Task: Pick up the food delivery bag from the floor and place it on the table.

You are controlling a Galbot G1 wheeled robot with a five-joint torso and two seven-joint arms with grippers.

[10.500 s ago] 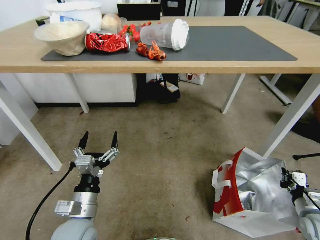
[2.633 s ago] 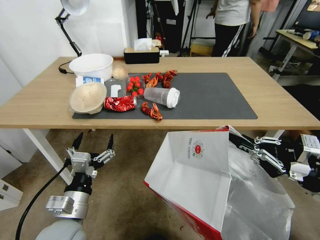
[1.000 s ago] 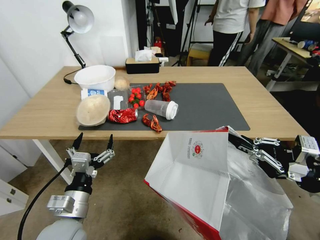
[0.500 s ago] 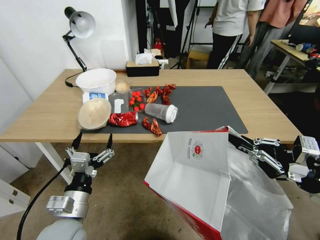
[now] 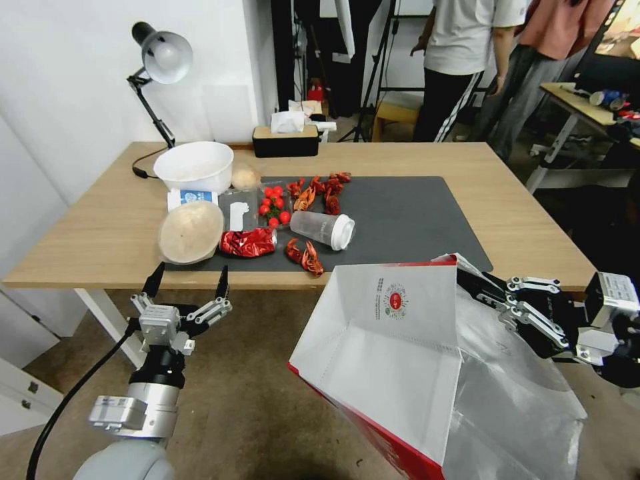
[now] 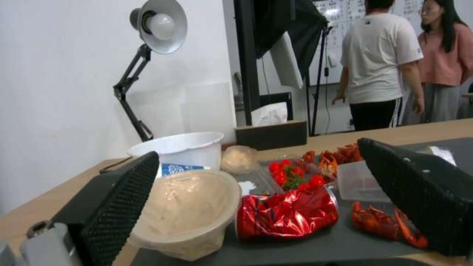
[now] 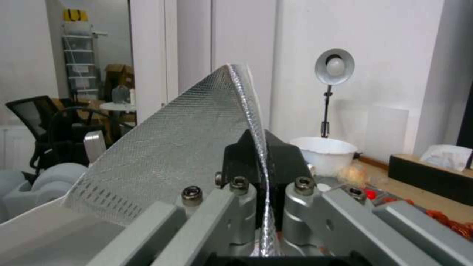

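Fingers point(image 7: 258, 162) of the right gripper point(image 5: 481, 279) pinch the bag's foil rim, holding the bag point(image 5: 413, 360) off the floor point(image 5: 253, 413) at lower right of the head view.

Its white face with the round red logo sits just in front of the worktop's point(image 5: 520, 220) near edge, a red side panel along its lower edge and silver lining toward the gripper. The left gripper point(image 5: 189, 281) hovers at lower left, below the worktop's front edge, fingers point(image 6: 123, 195) spread wide with nothing between them. On the grey mat point(image 5: 413, 220) in the frame's middle lie bowls point(image 5: 190, 230), a crushed red can point(image 5: 248, 241), a tipped cup point(image 5: 323, 230) and crayfish point(image 5: 305, 253).
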